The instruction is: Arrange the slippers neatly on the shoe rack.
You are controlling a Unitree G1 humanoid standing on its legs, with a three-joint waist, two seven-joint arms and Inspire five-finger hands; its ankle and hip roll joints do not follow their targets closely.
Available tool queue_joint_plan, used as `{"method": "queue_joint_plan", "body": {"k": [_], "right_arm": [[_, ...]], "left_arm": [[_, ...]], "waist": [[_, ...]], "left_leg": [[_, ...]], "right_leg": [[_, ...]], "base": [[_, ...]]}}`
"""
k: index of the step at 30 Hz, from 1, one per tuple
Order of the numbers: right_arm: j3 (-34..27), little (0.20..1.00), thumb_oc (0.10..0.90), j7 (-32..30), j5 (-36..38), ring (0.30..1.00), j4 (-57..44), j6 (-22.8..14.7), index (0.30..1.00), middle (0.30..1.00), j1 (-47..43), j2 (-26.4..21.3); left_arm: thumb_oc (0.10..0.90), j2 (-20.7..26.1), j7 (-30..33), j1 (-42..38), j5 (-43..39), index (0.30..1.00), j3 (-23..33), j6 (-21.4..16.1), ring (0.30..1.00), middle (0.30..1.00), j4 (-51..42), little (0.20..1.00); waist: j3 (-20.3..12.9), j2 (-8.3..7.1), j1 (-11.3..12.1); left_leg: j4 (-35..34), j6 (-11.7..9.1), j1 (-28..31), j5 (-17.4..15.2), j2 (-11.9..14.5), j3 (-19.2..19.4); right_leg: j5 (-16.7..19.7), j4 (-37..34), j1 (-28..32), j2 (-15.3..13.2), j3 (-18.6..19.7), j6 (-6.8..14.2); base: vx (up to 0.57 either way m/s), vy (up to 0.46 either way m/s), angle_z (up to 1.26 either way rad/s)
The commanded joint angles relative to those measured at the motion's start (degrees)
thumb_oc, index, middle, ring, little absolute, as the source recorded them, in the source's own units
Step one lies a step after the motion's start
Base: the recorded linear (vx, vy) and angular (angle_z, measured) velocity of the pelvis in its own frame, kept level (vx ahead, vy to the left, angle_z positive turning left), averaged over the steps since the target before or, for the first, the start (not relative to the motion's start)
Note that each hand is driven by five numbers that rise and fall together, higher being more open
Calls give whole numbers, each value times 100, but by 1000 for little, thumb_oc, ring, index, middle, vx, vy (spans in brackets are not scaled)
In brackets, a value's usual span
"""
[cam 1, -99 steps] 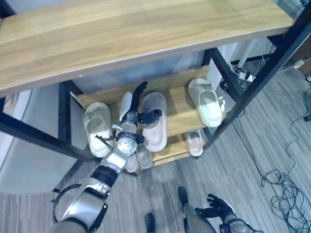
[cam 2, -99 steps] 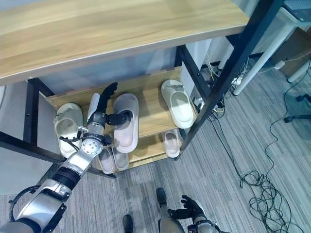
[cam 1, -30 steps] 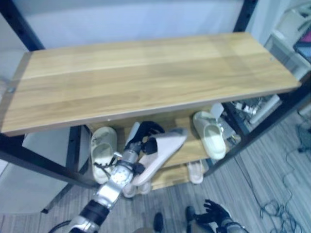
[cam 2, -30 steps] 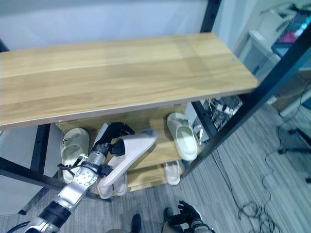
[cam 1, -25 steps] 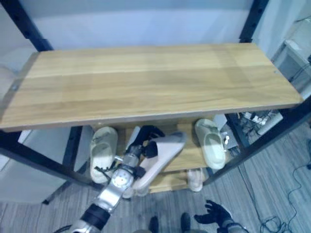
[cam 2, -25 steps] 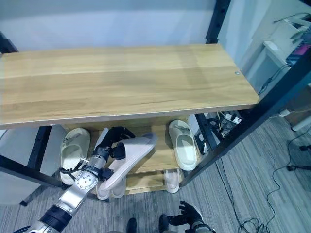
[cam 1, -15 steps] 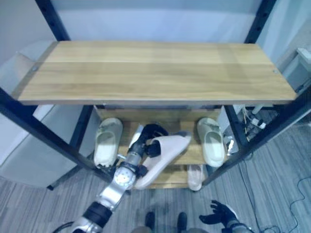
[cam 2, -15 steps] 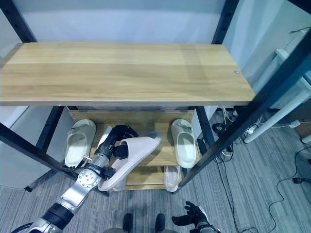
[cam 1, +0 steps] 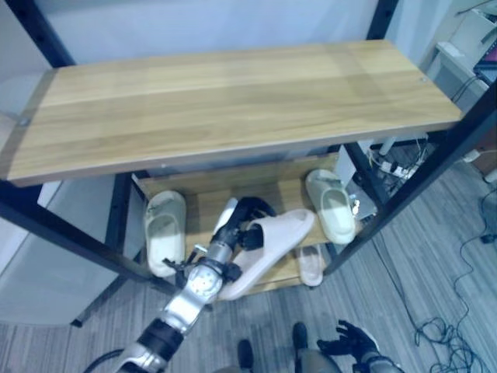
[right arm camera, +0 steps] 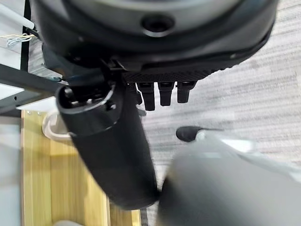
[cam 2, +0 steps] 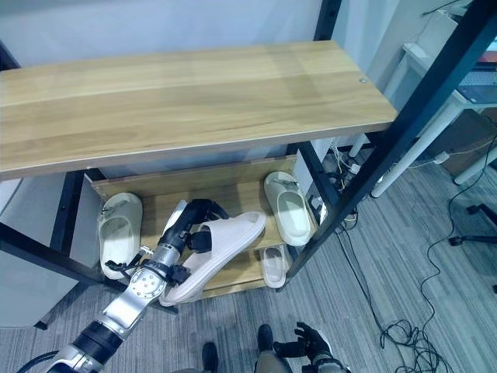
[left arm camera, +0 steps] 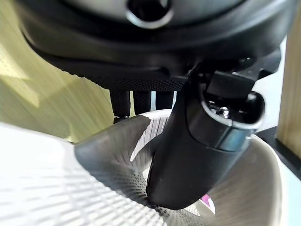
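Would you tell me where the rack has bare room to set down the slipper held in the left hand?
The top shelf is bare. On the middle shelf, bare wood lies between the left slipper and right slipper, behind the left hand and pink slipper. The bottom shelf has a gap.

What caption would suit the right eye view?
Left robot hand lifting a pale slipper off the middle shelf.

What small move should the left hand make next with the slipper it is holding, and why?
Probably draw the pinkish slipper back and down, clear of the middle shelf. The left hand has its fingers and thumb curled round the slipper, which hangs tilted in front of the shelf edge, between two pale slippers. The bottom shelf has a gap, so that seems the likely destination.
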Motion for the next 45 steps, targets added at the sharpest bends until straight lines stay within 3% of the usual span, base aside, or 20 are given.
{"method": "queue_joint_plan", "body": {"k": [1, 7, 22, 30, 32, 33, 34, 36, 39, 40, 42, 44, 45], "right_arm": [[166, 900, 800, 3, -63, 900, -39, -131, 900, 900, 84, -145], [112, 900, 800, -8, -45, 900, -36, -134, 900, 900, 166, -210], [68, 900, 800, -40, -125, 900, 265, -102, 900, 900, 268, -255], [86, 900, 800, -25, -137, 900, 291, -102, 900, 900, 123, -326], [111, 900, 800, -50, -130, 900, 245, -108, 900, 900, 30, -361], [148, 900, 800, -90, -87, 900, 155, -134, 900, 900, -103, -399], [144, 900, 800, -90, -86, 900, 156, -132, 900, 900, -117, -399], [191, 900, 800, -157, -23, 900, 56, -163, 900, 900, -331, -450], [214, 900, 800, -207, 42, 900, -48, -190, 900, 900, -479, -481], [229, 900, 800, -295, 120, 900, -202, -242, 900, 900, -615, -524], [226, 900, 800, -297, 121, 900, -203, -239, 900, 900, -624, -525], [174, 900, 800, -512, 274, 900, -611, -372, 900, 900, -821, -593], [172, 900, 800, -516, 273, 900, -616, -367, 900, 900, -824, -595]], "left_arm": [[400, -79, 29, -555, -118, 300, 294, -555, 300, 300, -691, 300], [400, -51, -273, 181, -512, 300, 421, -578, 300, 300, -1079, 300], [400, 68, -1157, 1201, -1186, 300, 22, -342, 300, 300, -1469, 300], [400, 301, -1498, 1432, -1133, 300, -307, -196, 300, 300, -1243, 300], [400, 331, -1471, 1340, -1100, 300, -345, -192, 300, 300, -1184, 300], [400, 358, -1379, 1152, -995, 300, -380, -207, 300, 300, -1072, 300], [400, 352, -1375, 1131, -993, 300, -381, -213, 300, 300, -1058, 300], [400, 337, -1140, 750, -738, 300, -407, -261, 300, 300, -830, 300], [400, 284, -916, 532, -634, 300, -353, -297, 300, 300, -682, 300], [400, 244, -717, 283, -592, 300, -301, -363, 300, 300, -624, 300], [400, 240, -712, 268, -590, 300, -304, -368, 300, 300, -613, 300], [400, 275, -310, -165, -482, 300, -146, -450, 300, 300, -687, 300], [400, 272, -305, -174, -479, 300, -148, -450, 300, 300, -682, 300]], "waist": [[-367, -31, 140], [-495, -15, 214], [-433, 76, 289], [-115, 126, 265], [91, 138, 242], [303, 135, 214], [287, 136, 211], [456, 124, 188], [495, 124, 192], [560, 123, 195], [519, 126, 197], [687, 136, 165], [647, 138, 169]], "left_leg": [[326, -479, -151, -288, 165, -318], [73, -564, 49, -91, 267, -341], [113, -632, 189, -36, 377, -542], [444, -650, -65, -166, 423, -574], [681, -668, -344, -182, 429, -574], [1014, -683, -771, -208, 435, -586], [1056, -683, -829, -219, 434, -590], [1556, -676, -1508, -280, 481, -606], [1936, -642, -2002, -351, 498, -617], [2375, -599, -2490, -452, 532, -601], [2438, -597, -2578, -477, 534, -602], [3415, -501, -3657, -679, 570, -621], [3566, -500, -3774, -779, 572, -623]], "right_leg": [[-511, -95, 625, 184, -72, 39], [-377, -647, 952, 325, -214, -73], [-504, -745, 1221, 489, -389, -216], [-662, -431, 985, 508, -371, -286], [-696, -171, 685, 494, -399, -310], [-710, 220, 225, 462, -430, -343], [-723, 261, 169, 458, -432, -344], [-776, 799, -501, 391, -429, -357], [-885, 1209, -1003, 360, -423, -369], [-1023, 1640, -1476, 321, -401, -406], [-1044, 1694, -1561, 318, -397, -406], [-1211, 2703, -2679, 270, -315, -495], [-1303, 2841, -2790, 263, -305, -492]], "base": [[40, -132, -23], [6, -87, 1], [-8, -34, 11], [-43, -10, 3], [-223, -8, 3], [-241, -6, 3], [-256, -10, 10], [-218, -8, 16], [-160, 4, 7], [-172, 16, -4], [-100, 10, -11], [-202, 27, -6], [-104, 16, -4]]}}
